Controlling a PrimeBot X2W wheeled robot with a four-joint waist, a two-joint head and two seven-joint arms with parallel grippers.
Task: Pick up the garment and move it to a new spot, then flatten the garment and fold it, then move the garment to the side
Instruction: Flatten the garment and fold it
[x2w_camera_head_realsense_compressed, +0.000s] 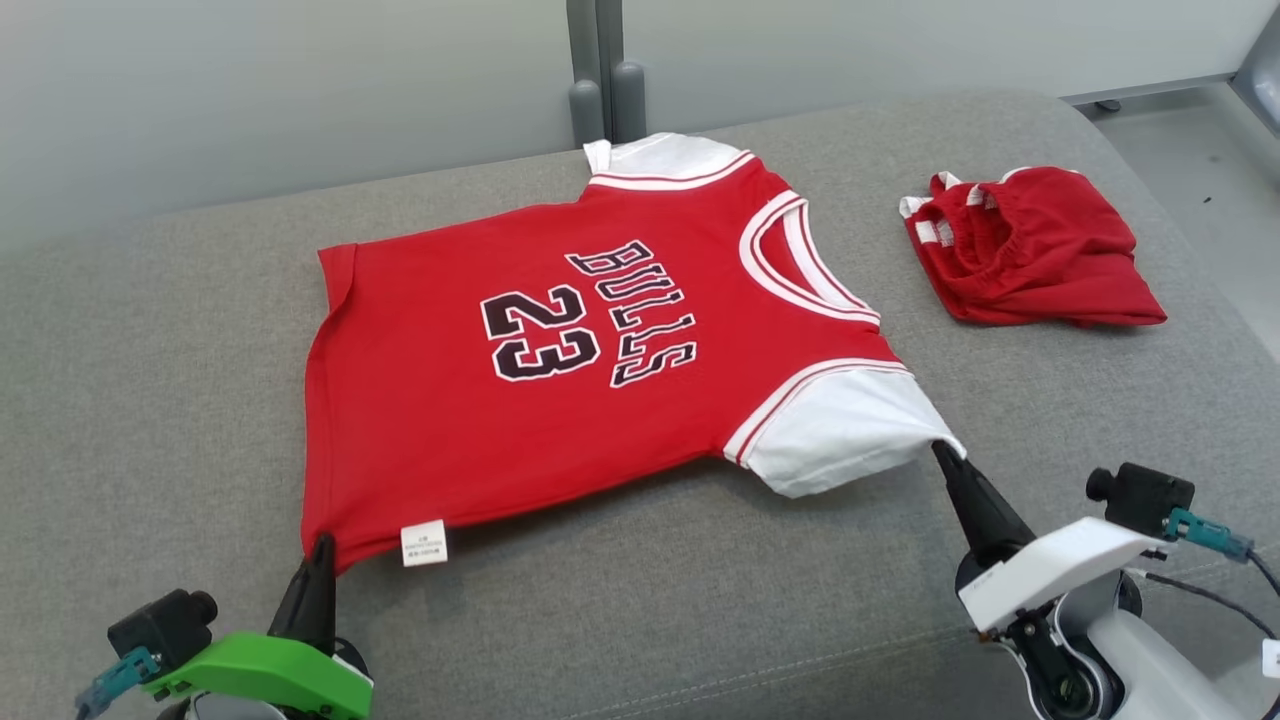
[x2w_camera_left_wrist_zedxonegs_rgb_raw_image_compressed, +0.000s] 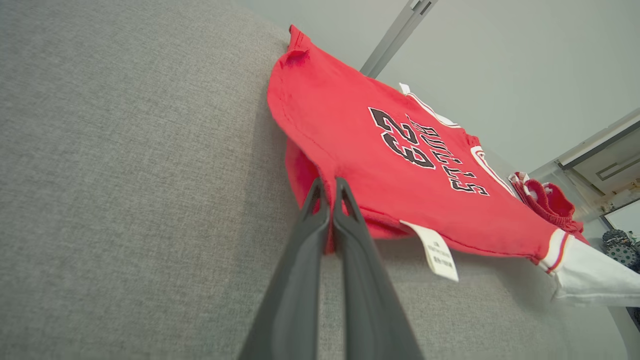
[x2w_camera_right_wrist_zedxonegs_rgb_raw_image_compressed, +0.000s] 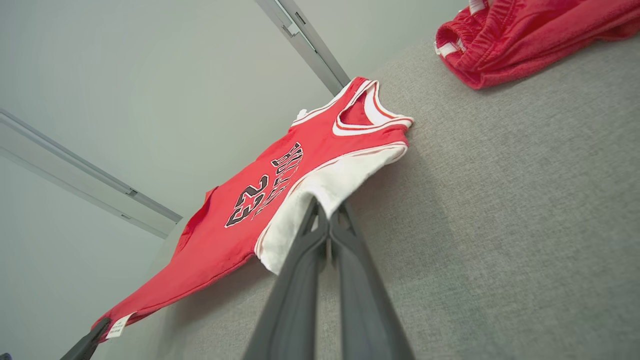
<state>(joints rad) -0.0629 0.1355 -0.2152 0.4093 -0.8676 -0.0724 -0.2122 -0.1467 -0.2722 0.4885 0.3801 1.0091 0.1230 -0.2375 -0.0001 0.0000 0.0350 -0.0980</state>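
The garment (x2w_camera_head_realsense_compressed: 560, 370) is a red jersey with white sleeves and "BULLS 23" in black, spread front-up across the grey cushion (x2w_camera_head_realsense_compressed: 150, 330). My left gripper (x2w_camera_head_realsense_compressed: 322, 545) is shut on its near hem corner, by the white label (x2w_camera_head_realsense_compressed: 423, 543); in the left wrist view the fingers (x2w_camera_left_wrist_zedxonegs_rgb_raw_image_compressed: 327, 195) pinch the red hem of the garment (x2w_camera_left_wrist_zedxonegs_rgb_raw_image_compressed: 380, 150). My right gripper (x2w_camera_head_realsense_compressed: 940, 450) is shut on the tip of the near white sleeve; in the right wrist view the fingers (x2w_camera_right_wrist_zedxonegs_rgb_raw_image_compressed: 325, 210) clamp that sleeve of the garment (x2w_camera_right_wrist_zedxonegs_rgb_raw_image_compressed: 280, 190). The near edge hangs slightly lifted off the cushion.
A bunched pair of red shorts (x2w_camera_head_realsense_compressed: 1030, 250) lies at the cushion's far right, also in the right wrist view (x2w_camera_right_wrist_zedxonegs_rgb_raw_image_compressed: 525, 35). A pale wall with a grey post (x2w_camera_head_realsense_compressed: 600, 70) stands behind. Bare cushion (x2w_camera_head_realsense_compressed: 650, 620) runs along the near side.
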